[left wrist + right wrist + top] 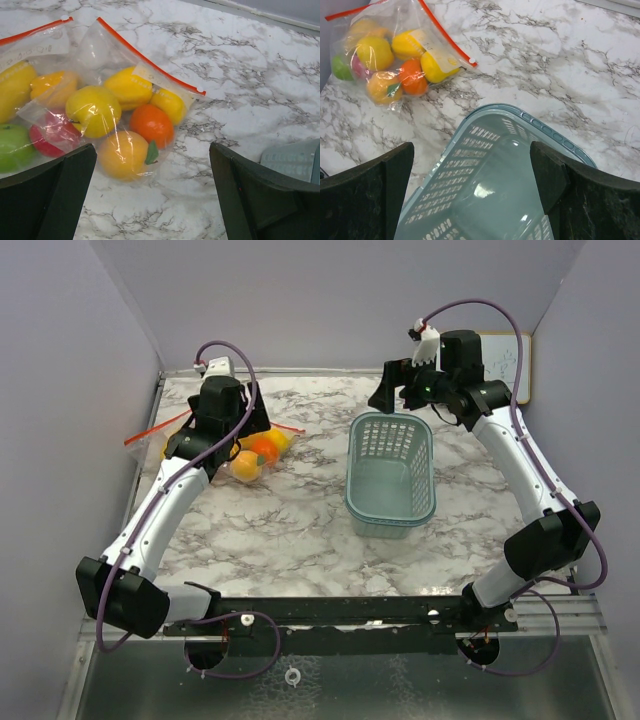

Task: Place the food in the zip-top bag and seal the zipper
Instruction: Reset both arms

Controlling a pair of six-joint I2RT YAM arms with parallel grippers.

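Two clear zip-top bags lie at the table's left rear, each with its own red zipper (150,62) running along the top edge as a thin line. Inside them sits the food: yellow (94,110), orange (151,124), green (12,145) and red-pink (50,135) toy fruits. My left gripper (152,165) hovers over one bag's lower corner, open, with nothing held between its fingers. The bags (390,45) also show at the upper left of the right wrist view. My right gripper (472,150) stands open above the basket, holding nothing.
A pale green mesh basket (358,465), with nothing in it, stands right of centre; its rim (545,125) lies under my right gripper (397,390). A white board (505,365) leans at the back right. Grey walls close in the left, the rear and the right.
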